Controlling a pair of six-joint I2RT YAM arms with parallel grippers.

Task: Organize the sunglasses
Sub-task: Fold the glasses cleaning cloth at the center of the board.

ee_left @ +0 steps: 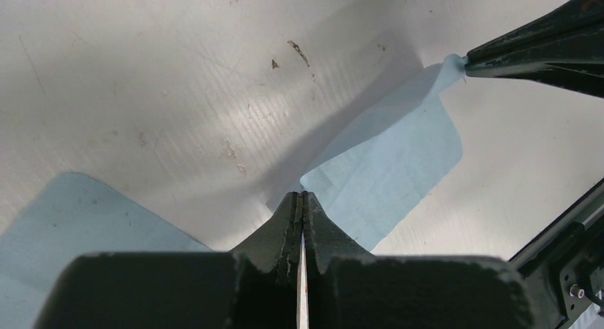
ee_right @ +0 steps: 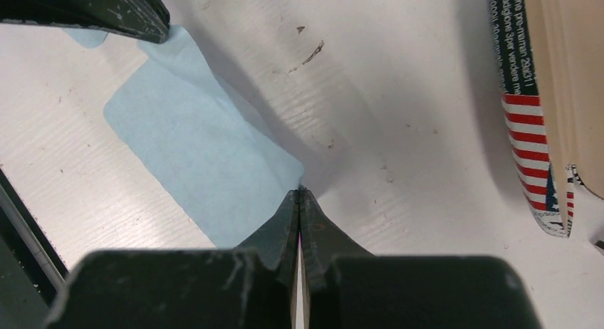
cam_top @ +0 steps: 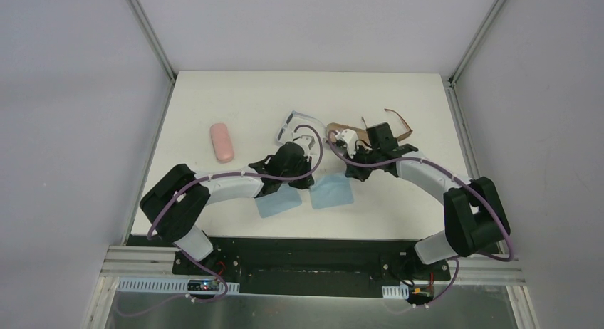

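Pale-framed sunglasses (cam_top: 293, 125) lie at mid-table, just beyond the left gripper (ee_left: 303, 196), whose fingers are pressed together on one corner of a light blue cloth (ee_left: 388, 165). The right gripper (ee_right: 299, 192) is likewise closed on another corner of that cloth, and the brown-framed sunglasses (cam_top: 397, 122) lie further right, beyond it, with neither pair held. Assessment: both pairs are light, fairly stiff yet fragile, with slippery lenses and thin hinged temples, so the bridge or upper frame rim is the advisable hold, under modest closing force.
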